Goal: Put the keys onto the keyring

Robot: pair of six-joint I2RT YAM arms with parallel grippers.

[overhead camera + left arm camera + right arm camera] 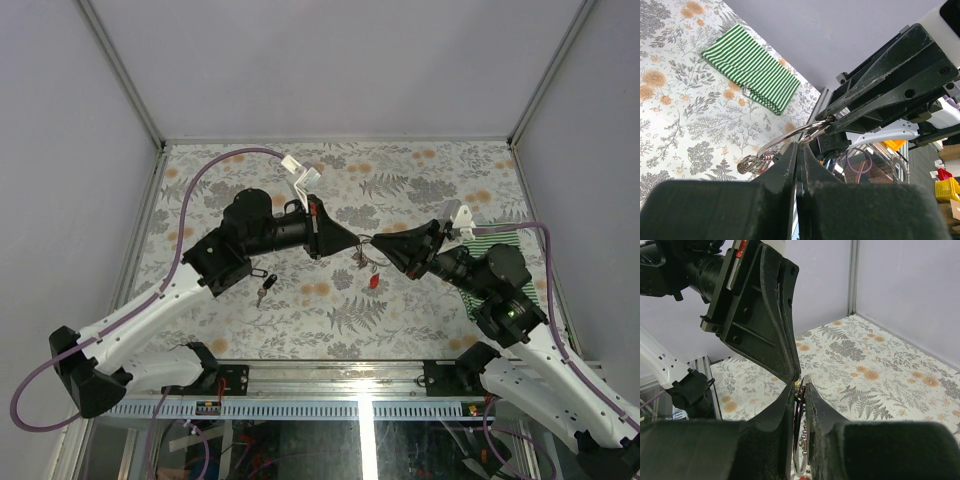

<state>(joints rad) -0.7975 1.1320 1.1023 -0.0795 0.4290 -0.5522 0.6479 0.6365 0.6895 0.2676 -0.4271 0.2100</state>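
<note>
Keyring [812, 127] between left gripper [354, 240], right gripper [379, 243], red-tagged key [373, 282] below

White table covering [420, 180] printed with grey ferns and orange blossoms. Folded fabric cloth [750, 75] at 3 o'clock, striped green and white. Small metal key [373, 282] near centre, tagged red. Thin wire keyring [790, 136], silver.

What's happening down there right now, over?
Left gripper and right gripper both shut on keyring. Red key just below. Black key on table. Nothing blocking.
</note>
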